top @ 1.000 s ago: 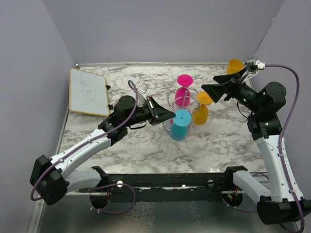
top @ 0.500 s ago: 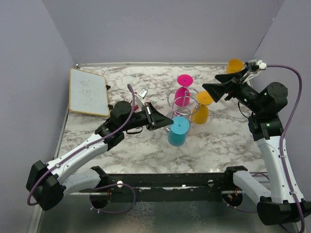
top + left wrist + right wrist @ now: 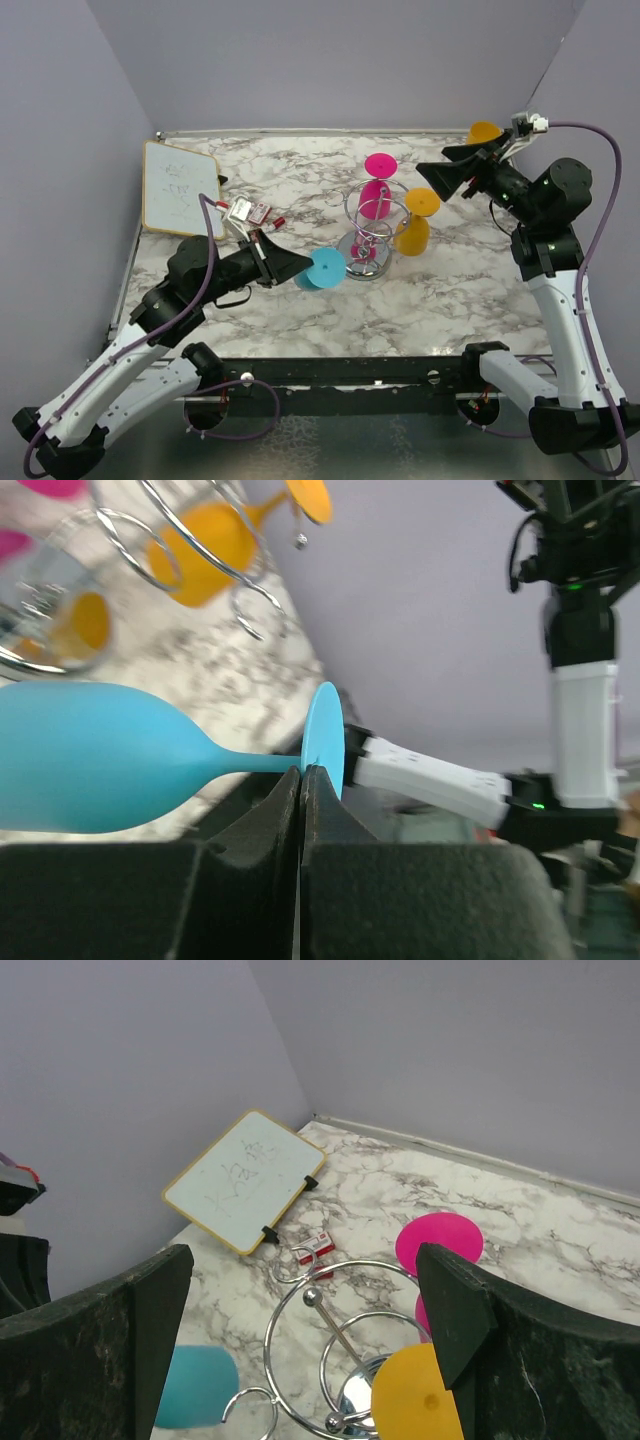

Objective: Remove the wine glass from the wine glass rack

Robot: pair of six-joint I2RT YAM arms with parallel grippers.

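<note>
The chrome wire wine glass rack (image 3: 368,232) stands mid-table with a pink wine glass (image 3: 378,186) and an orange wine glass (image 3: 414,226) hanging on it. My left gripper (image 3: 292,268) is shut on the stem of a blue wine glass (image 3: 323,270), held upside down to the left of the rack and apart from it. In the left wrist view my left gripper (image 3: 301,776) pinches the stem beside the foot of the blue wine glass (image 3: 90,770). My right gripper (image 3: 447,180) is open and empty, above and right of the rack (image 3: 345,1360).
A whiteboard (image 3: 182,188) lies at the back left, with a small red and white box (image 3: 250,212) near it. A second orange glass (image 3: 484,132) stands at the back right corner. Walls close in the left, back and right sides.
My left arm has pulled back to the left and toward the near edge, carrying the blue glass away from the rack and tilting it a little. My right gripper has barely moved.
</note>
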